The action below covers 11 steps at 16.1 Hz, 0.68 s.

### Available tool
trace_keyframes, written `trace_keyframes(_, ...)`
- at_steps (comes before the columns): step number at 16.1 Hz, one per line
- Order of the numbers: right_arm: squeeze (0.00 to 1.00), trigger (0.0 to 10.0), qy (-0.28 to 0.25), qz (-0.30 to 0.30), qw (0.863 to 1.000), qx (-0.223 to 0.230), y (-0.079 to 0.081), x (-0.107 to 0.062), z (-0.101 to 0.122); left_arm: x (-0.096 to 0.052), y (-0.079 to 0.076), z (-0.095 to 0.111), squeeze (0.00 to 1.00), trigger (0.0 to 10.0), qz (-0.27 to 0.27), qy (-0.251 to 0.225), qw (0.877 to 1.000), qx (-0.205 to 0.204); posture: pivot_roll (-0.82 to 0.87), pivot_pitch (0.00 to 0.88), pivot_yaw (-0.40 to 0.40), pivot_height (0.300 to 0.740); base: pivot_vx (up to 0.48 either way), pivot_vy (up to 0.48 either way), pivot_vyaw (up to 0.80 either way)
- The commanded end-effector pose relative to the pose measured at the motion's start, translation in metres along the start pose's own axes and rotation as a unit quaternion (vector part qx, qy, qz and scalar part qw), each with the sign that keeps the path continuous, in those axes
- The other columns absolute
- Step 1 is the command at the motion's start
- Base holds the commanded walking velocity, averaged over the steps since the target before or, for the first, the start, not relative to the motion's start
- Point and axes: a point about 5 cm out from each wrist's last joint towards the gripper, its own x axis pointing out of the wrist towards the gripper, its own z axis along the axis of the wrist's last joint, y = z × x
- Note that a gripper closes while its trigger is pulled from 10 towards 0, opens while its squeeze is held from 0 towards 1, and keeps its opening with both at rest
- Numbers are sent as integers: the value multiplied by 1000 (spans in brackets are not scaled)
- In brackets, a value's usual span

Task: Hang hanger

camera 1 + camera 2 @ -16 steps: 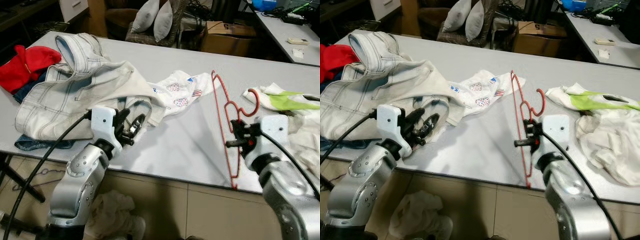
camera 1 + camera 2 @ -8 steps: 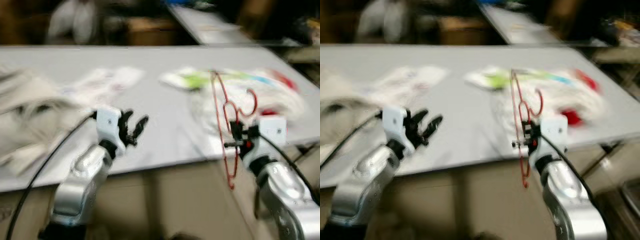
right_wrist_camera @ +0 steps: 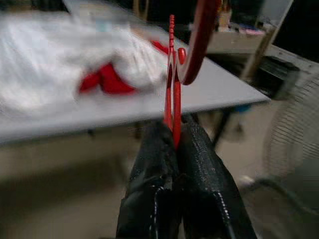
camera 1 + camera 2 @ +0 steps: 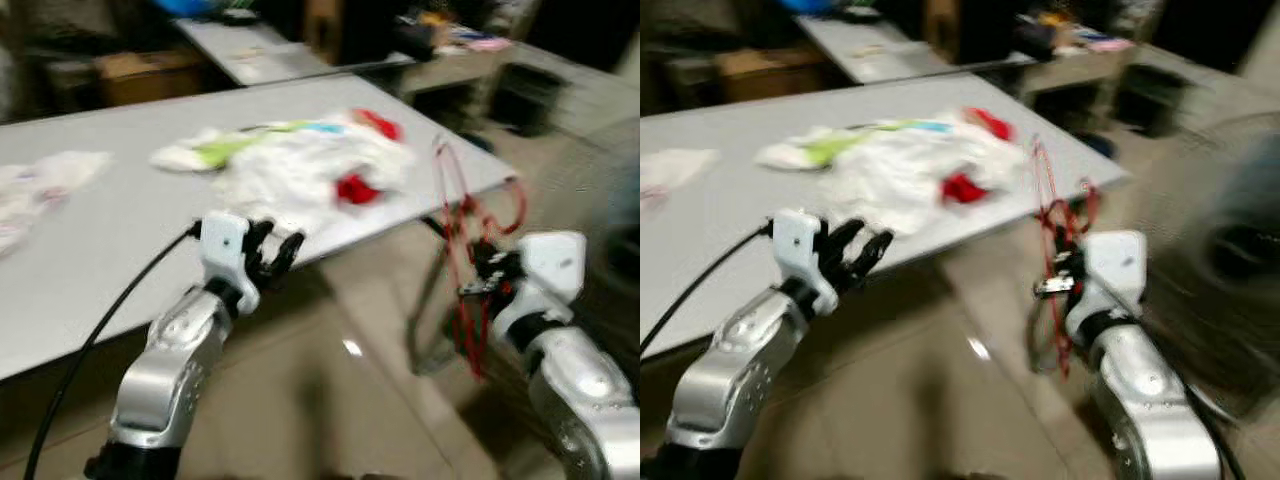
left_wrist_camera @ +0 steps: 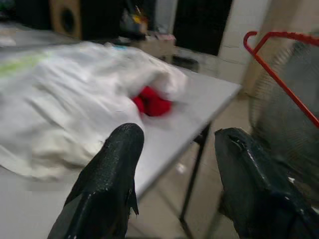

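Observation:
A red wire hanger [image 3: 172,74] hangs upright from my right gripper [image 3: 174,132], which is shut on its neck just below the hook. In the eye views that gripper [image 4: 478,283] holds the hanger [image 4: 447,195] over the floor, just past the right corner of the grey table [image 4: 120,220]. Raised at the table's front edge, my left gripper [image 4: 282,240] is open. Nothing lies between its black fingers [image 5: 112,169]. One end corner of the hanger shows beyond them in the left wrist view. All views are blurred.
A heap of white clothes [image 4: 290,170] with a red cloth [image 4: 352,188] lies at the table's right end. A standing fan [image 4: 1230,240] is at the right. More tables [image 4: 270,55] stand behind. Tiled floor [image 4: 330,400] lies before me.
The camera has swung right: the denim jacket has left the picture and the table's right corner and floor have come in. The right gripper still holds the hanger.

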Motion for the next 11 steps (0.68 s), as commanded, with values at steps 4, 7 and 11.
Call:
trace_keyframes(4, 0, 10000, 4, 3, 999, -49, -3, 3, -5, 7, 4, -1, 0, 10000, 12, -3, 1000, 6, -54, 0, -29, 740, 233, 0, 0)
trace_keyframes(7, 0, 10000, -6, 1, 1000, -20, -6, 5, -5, 14, 7, -4, 0, 10000, 24, 0, 1000, 10, -61, 0, -29, 740, 337, 0, 0)
trace_keyframes(11, 0, 10000, -14, -4, 1000, -22, -14, 7, -4, 21, 8, -4, 0, 10000, 41, -4, 999, 15, -72, 0, -23, 740, 333, 0, -800)
